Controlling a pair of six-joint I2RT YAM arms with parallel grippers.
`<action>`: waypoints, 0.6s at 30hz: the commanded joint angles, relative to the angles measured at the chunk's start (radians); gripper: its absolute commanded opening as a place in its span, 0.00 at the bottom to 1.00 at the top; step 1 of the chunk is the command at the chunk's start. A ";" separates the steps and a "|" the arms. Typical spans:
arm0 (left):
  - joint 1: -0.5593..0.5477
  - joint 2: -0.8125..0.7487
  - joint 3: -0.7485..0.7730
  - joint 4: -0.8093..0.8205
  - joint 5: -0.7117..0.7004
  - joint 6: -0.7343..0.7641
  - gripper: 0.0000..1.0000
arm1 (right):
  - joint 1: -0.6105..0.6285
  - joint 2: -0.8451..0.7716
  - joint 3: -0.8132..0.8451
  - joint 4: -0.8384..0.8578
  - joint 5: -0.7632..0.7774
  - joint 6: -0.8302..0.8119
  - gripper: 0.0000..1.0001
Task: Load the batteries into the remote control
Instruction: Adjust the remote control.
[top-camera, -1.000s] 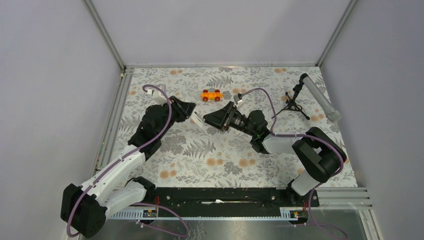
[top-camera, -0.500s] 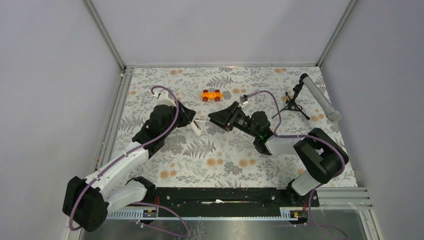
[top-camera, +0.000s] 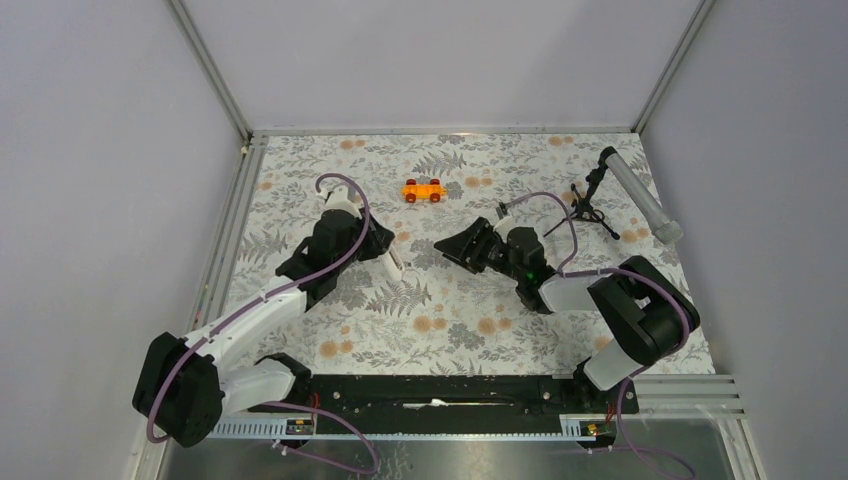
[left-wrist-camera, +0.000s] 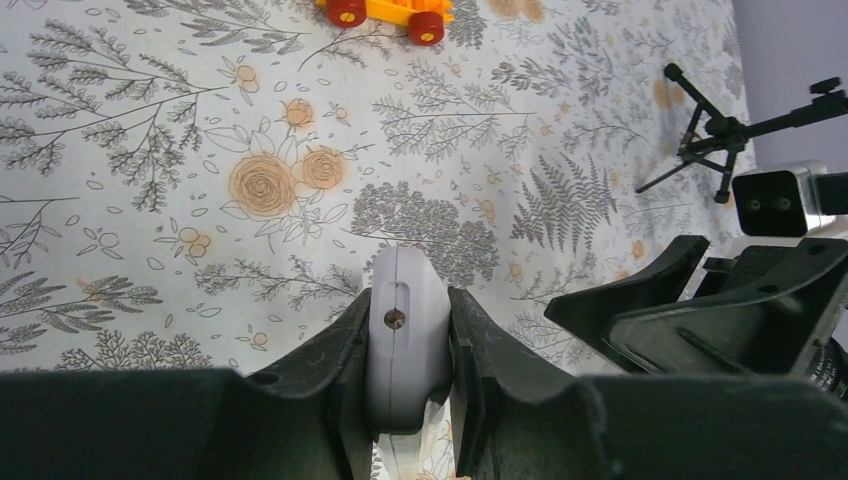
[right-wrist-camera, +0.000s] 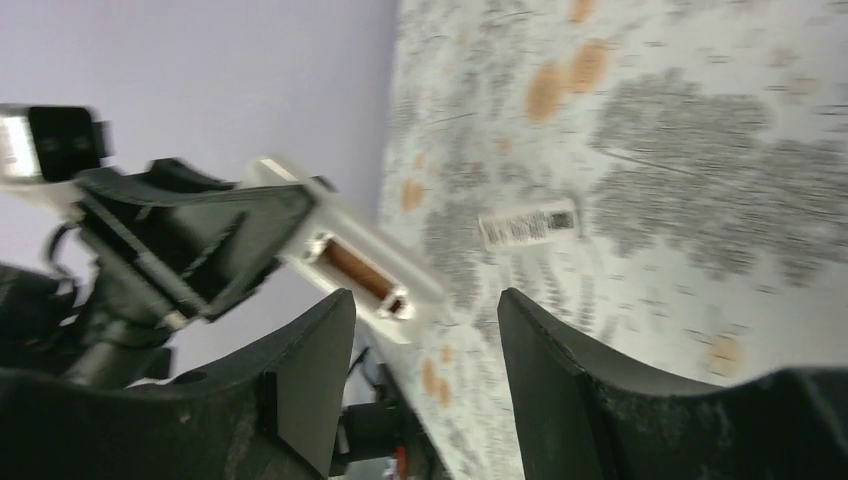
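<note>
My left gripper (top-camera: 380, 243) is shut on the white remote control (top-camera: 393, 260), which juts toward the table's middle. In the left wrist view, both fingers clamp the remote control (left-wrist-camera: 404, 320) by its sides at my left gripper (left-wrist-camera: 408, 300). My right gripper (top-camera: 447, 248) hangs open a short way right of the remote, touching nothing. Through my open right gripper (right-wrist-camera: 425, 300) I see the remote control (right-wrist-camera: 345, 262) with its bay open and a reddish-brown battery (right-wrist-camera: 357, 271) lying in it. No other batteries show.
An orange toy car (top-camera: 423, 190) sits behind the grippers. A grey tube on a black tripod (top-camera: 630, 185) stands at the back right. A small white printed piece (right-wrist-camera: 527, 225) lies on the floral mat (top-camera: 450, 320).
My right gripper has drawn back to the right, away from the remote. My left gripper has turned and shifted nearer with the remote still in its grip.
</note>
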 joint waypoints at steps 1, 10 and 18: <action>-0.004 0.015 0.007 -0.016 -0.075 0.002 0.00 | -0.029 -0.061 -0.010 -0.192 0.050 -0.188 0.63; -0.004 -0.012 0.037 -0.006 -0.002 0.093 0.00 | -0.028 -0.197 0.116 -0.679 0.148 -0.487 0.66; -0.003 0.021 0.035 0.213 0.497 0.164 0.00 | -0.030 -0.375 0.156 -0.851 0.132 -0.812 0.78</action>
